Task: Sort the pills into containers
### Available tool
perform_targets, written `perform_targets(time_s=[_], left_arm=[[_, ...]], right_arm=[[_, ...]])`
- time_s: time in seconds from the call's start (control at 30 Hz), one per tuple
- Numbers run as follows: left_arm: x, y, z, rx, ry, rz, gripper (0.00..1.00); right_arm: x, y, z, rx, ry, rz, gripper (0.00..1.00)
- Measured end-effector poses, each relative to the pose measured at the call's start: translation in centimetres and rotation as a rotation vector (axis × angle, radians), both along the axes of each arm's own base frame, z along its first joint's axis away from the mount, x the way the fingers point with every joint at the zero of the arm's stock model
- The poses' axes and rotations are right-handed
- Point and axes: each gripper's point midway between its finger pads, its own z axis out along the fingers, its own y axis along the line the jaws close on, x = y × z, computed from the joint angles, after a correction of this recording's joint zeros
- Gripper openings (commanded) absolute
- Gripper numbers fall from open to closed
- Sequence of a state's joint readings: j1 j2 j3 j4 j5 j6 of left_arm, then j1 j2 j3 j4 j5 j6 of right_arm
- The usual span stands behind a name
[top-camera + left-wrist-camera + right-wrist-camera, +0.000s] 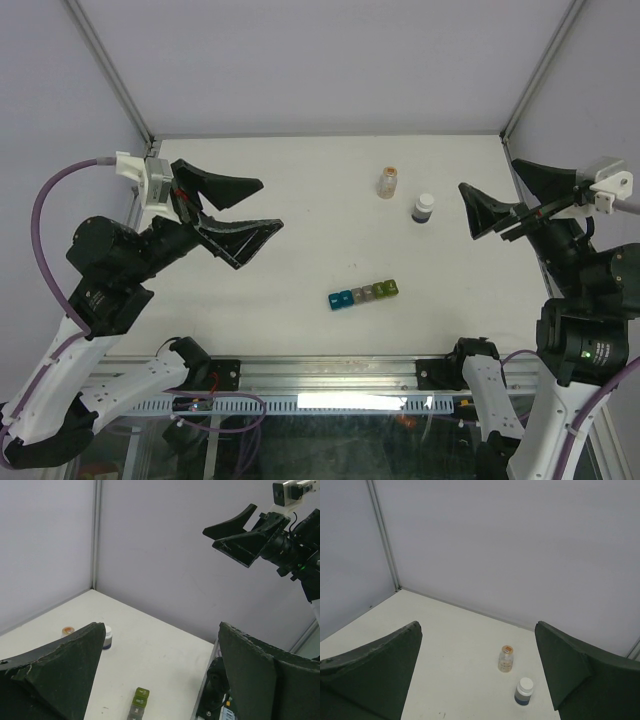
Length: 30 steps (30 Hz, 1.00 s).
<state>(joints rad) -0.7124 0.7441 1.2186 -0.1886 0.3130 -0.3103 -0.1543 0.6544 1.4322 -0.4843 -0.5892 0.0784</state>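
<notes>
Resting on table (300, 200), containers (363, 294), contents unclear

The strip of six joined translucent cube containers (363, 293) runs blue, teal, grey, grey, olive, yellow-green; the flat desk (290, 170) is plain white.

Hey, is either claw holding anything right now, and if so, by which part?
Nothing is held: the left claw and the right claw are both open and empty.
</notes>
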Motion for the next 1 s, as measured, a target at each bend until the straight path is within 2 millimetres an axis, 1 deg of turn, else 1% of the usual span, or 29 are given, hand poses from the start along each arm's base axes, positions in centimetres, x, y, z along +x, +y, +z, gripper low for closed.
perform_targets(time_s=[0.13, 0.27, 1.0], left_arm=[[0.12, -0.05, -0.33, 0.011, -0.001, 0.003, 0.99], [0.21, -0.12, -0.63, 0.019, 0.005, 0.004, 0.99], [0.48, -0.34, -0.87, 0.027, 0.01, 0.005, 0.99]], right_arm=[[0.29, -0.07, -0.36, 0.005, 0.011, -0.001, 0.99], [0.3, -0.09, -0.25, 0.007, 0.007, -0.002, 0.99], [0.69, 0.2, -0.45, 0.005, 0.015, 0.022, 0.99]])
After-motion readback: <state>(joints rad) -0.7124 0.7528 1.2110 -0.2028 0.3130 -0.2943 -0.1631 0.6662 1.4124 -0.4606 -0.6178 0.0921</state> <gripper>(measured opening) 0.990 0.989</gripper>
